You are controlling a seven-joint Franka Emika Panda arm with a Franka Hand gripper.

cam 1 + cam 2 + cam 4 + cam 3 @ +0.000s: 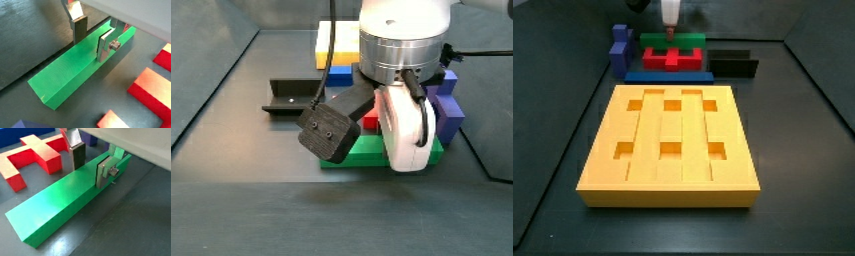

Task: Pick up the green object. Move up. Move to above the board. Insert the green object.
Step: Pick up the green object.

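The green object is a long bright-green bar lying flat on the dark floor; it also shows in a wrist view. My gripper stands over its far half with one finger on each long side. The dark pad is at one edge and the silver finger at the other, and the jaws are closing on the bar. In a side view the gripper hides most of the bar. The yellow-orange board with six square holes lies apart, nearer the front.
A red notched block lies beside the bar, and also shows in a wrist view. Blue pieces stand near the bar. The dark fixture stands on the floor. Dark walls ring the floor.
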